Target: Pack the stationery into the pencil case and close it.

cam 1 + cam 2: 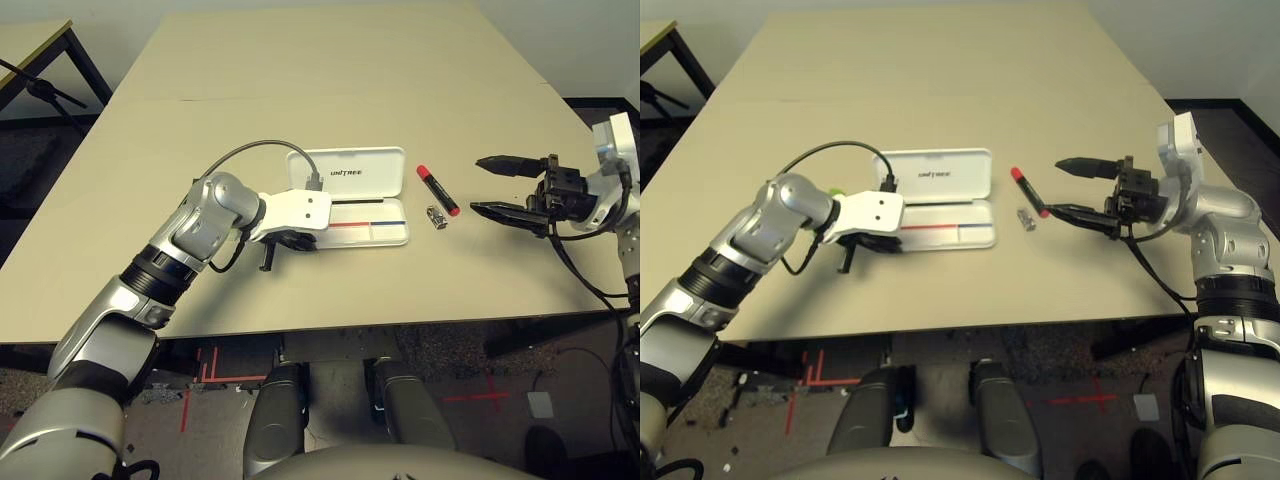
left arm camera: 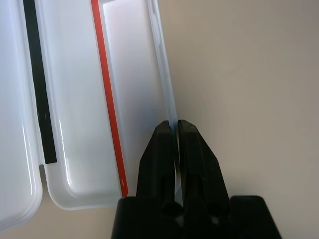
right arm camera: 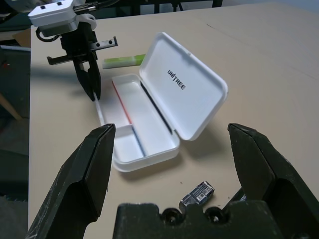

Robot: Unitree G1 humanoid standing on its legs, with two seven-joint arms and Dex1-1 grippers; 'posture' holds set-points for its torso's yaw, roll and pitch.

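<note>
a: where's this at? the flat white hard plastic pencil case (image 1: 370,220) is lying open on the beige table (image 1: 300,110), lid tilted back with the lettering showing, but none of the loose stationery looks packed.

b: yeah, early packing step i'd say. the left gripper (image 2: 175,130) has its black fingers pressed together with the case's near rim pinched between the tips, probably pulling the case closer. the right gripper (image 1: 500,185) hangs spread wide, holding nothing.

a: and the bits?

b: the red marker with black end (image 1: 437,189) and the tiny silver-and-black metal piece (image 1: 436,216) sit just right of the case, near the right gripper. the light-green flat bar (image 3: 124,60) is by the case's left end. next move probably means lowering the right fingers around the marker.
</note>
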